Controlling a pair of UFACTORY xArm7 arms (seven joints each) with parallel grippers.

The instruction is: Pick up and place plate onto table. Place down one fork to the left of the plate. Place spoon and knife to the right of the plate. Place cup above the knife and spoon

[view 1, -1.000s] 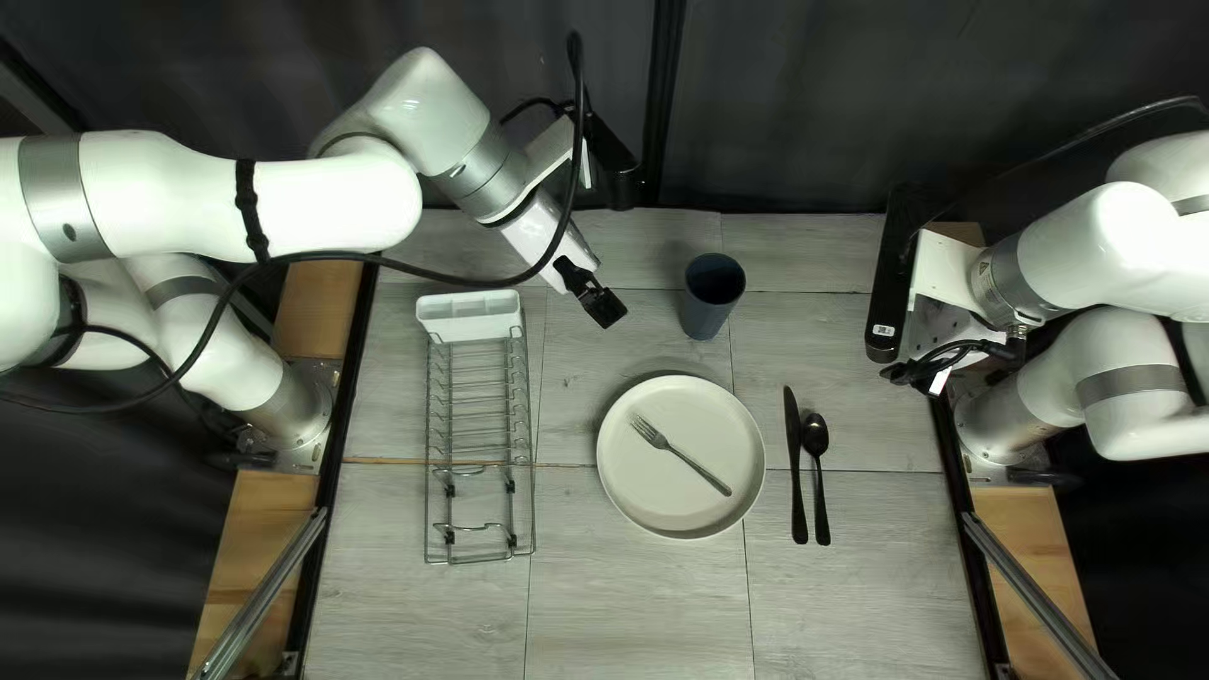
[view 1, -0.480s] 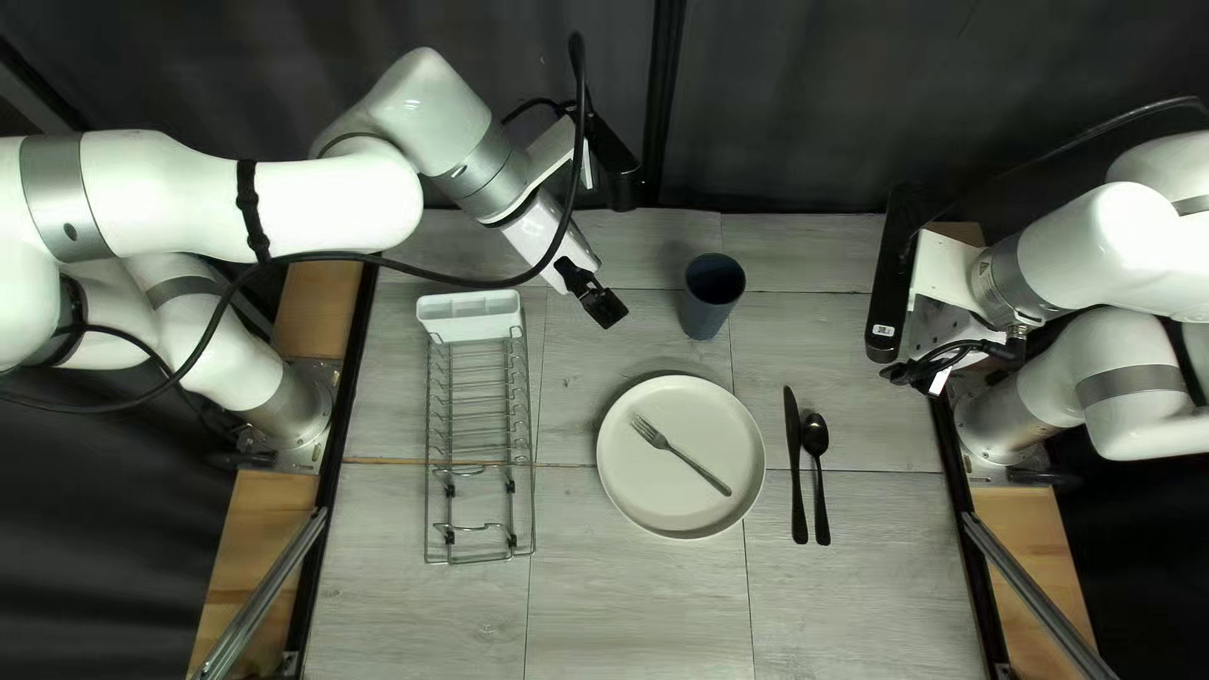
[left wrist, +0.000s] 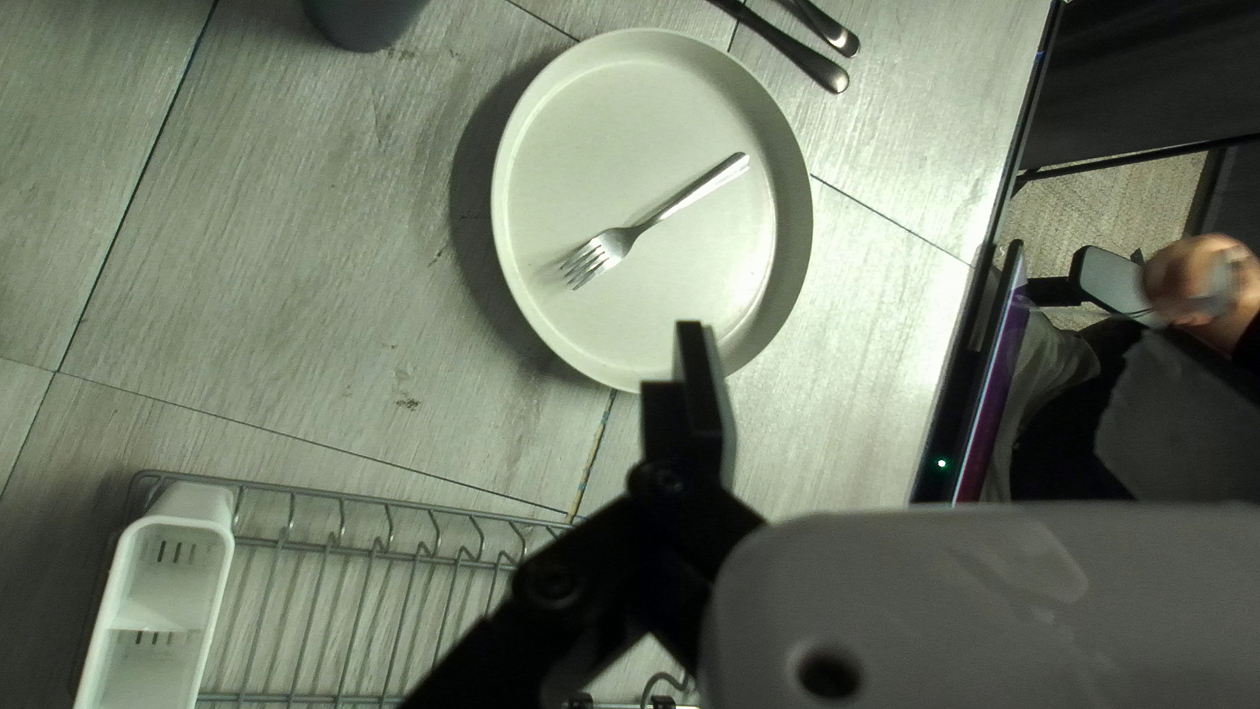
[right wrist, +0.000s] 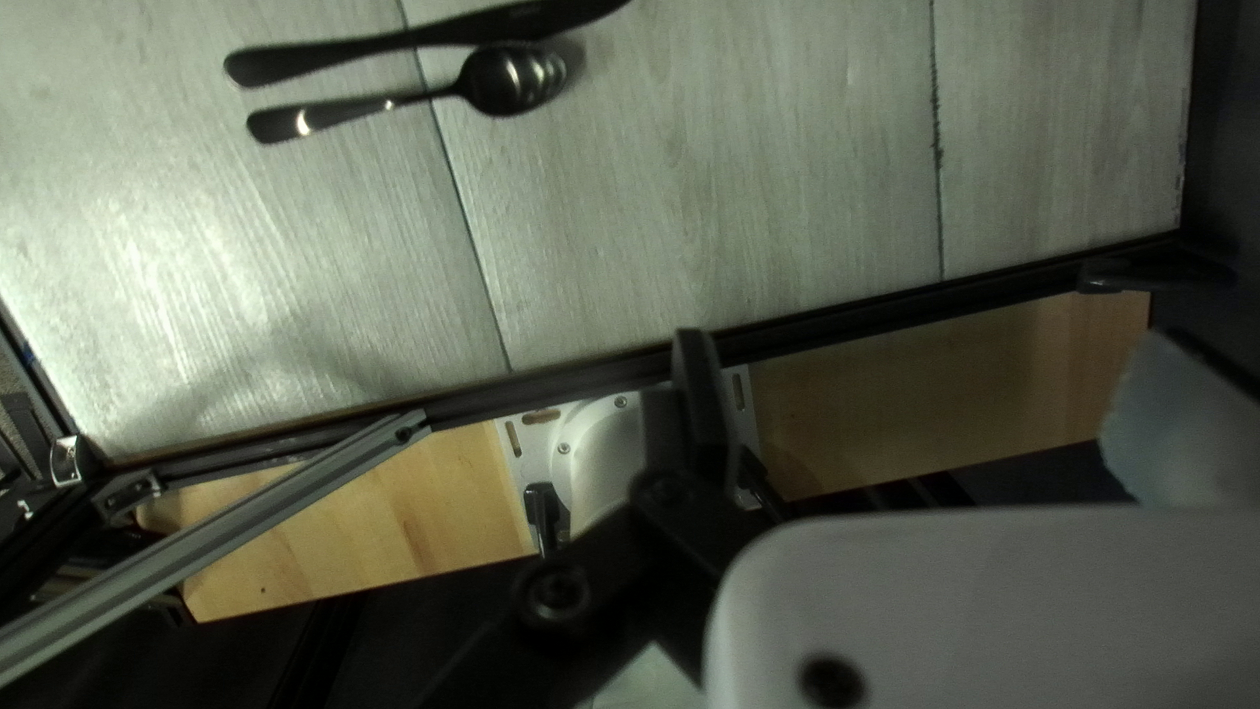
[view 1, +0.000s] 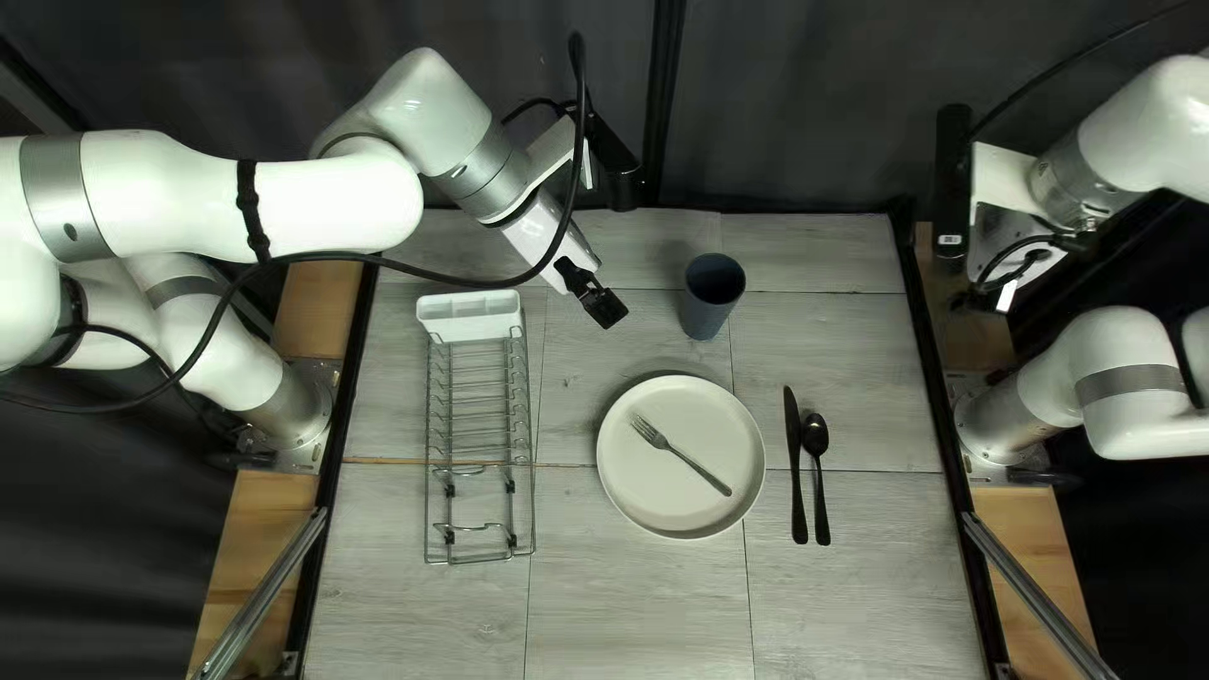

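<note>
Aloft, left pincer (view 1: 601,308) hangs near the cup (view 1: 713,297).

Cup (left wrist: 365,20) mostly beyond view's edge

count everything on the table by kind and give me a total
plate: 1
fork: 1
knife: 1
spoon: 1
cup: 1
dish rack: 1
total: 6
</note>
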